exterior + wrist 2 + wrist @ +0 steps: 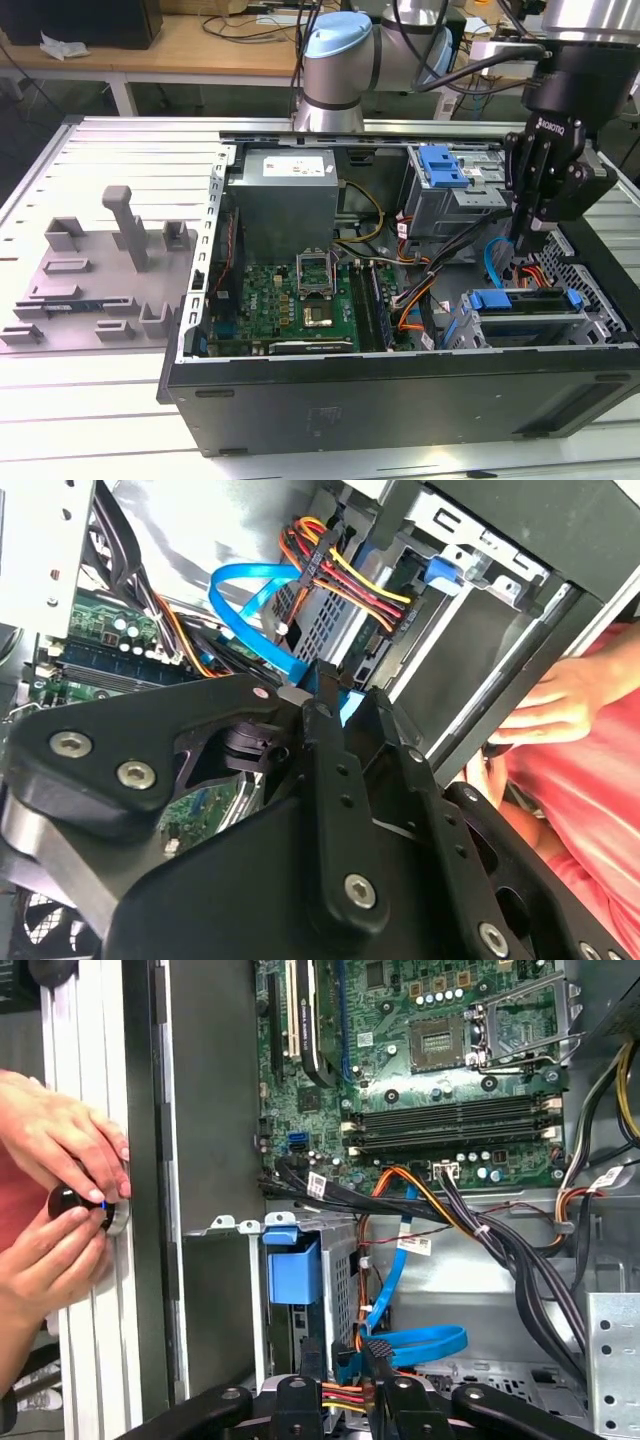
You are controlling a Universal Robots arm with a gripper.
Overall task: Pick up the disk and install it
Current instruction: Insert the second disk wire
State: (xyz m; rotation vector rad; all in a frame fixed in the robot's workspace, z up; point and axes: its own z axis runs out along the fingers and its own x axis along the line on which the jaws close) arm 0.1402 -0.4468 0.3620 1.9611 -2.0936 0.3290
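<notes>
Metal and blue plastic make up the disk [525,316]: a flat silver body seen edge-on, with a blue frame running along its upper edge and ending in small blue tabs at both ends. It lies level in the drive cage at the near corner of the open computer case [400,400], on the exterior view's right, just below the hand [524,245]. Its label cannot be seen from this angle.

The arm [340,60] reaches over the case from the far side, its black wrist pointing down at a tilt so that the hand hangs at a slant inside the case above the disk, not touching it as far as the exterior view shows. In both wrist views the hand's two black fingers [300,1400] stand a little apart, and the narrow gap between them shows a blue connector and red, yellow and orange wires beyond (nothing looks clamped). A looped blue data cable [420,1345] runs just beside the fingertips, and a bundle of black and orange cables [480,1230] crosses between the cage and the green motherboard [300,300].

Farther back in the case sit a grey power supply box [285,195] and a second cage carrying a blue plastic latch piece [443,165]. The case rests on a ribbed grey worktop [100,400], with grey plastic fixtures [120,250] laid out on the exterior view's left. In the first wrist view a person [50,1140] pinches a small round black object [75,1203] at the outer edge of the case.
</notes>
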